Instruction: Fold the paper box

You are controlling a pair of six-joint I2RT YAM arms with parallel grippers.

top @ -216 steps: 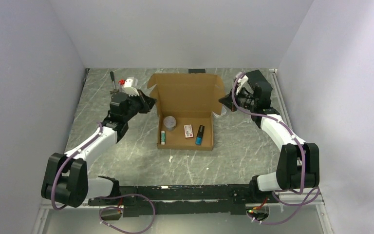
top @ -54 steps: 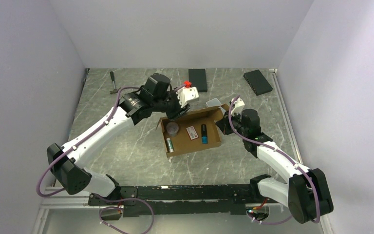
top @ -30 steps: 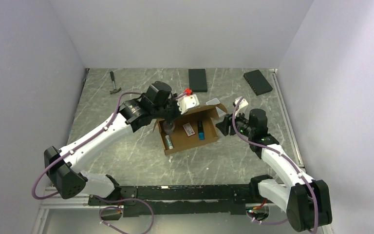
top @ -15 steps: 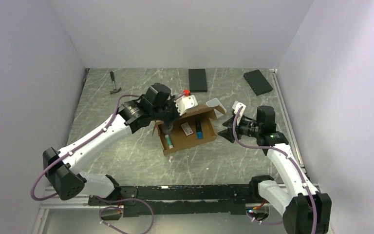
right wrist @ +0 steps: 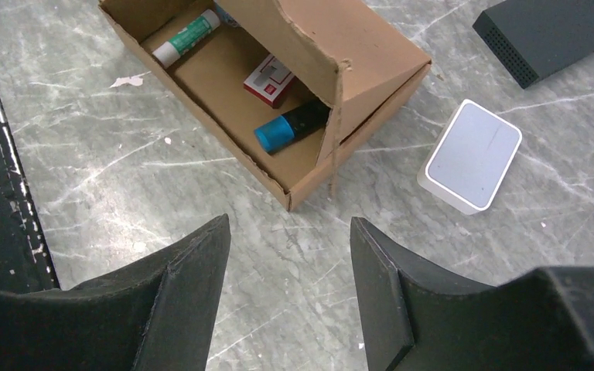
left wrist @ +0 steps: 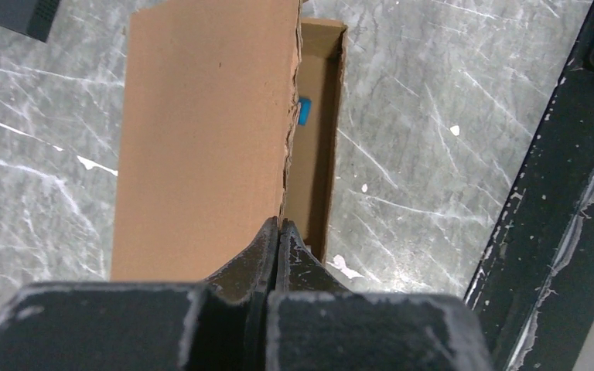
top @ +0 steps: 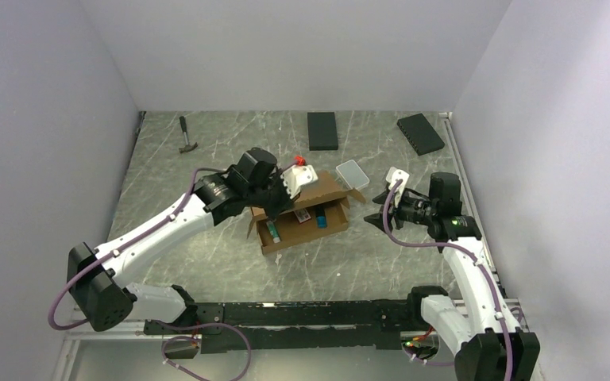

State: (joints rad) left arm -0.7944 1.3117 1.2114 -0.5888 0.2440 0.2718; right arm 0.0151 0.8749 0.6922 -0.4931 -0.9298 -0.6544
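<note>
Near the middle of the desk (top: 206, 151) sits the paper box (top: 324, 194), lid tilted partway over its tray. At the lid's edge the left tool (left wrist: 279, 228) is pressed together; the right tool (right wrist: 290, 232) stands spread, apart from the box.

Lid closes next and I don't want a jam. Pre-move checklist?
1. Left pincer shut on the paper box lid edge: ok.
2. Right pincer open, clear of the box: ok.
3. Glue stick, red card, blue-capped marker lying flat inside: ok.
4. Anything under the lid: cannot tell.
5. Lid's side flap lined up inside the wall: cannot tell.
6. White case apart from the box: ok.
</note>
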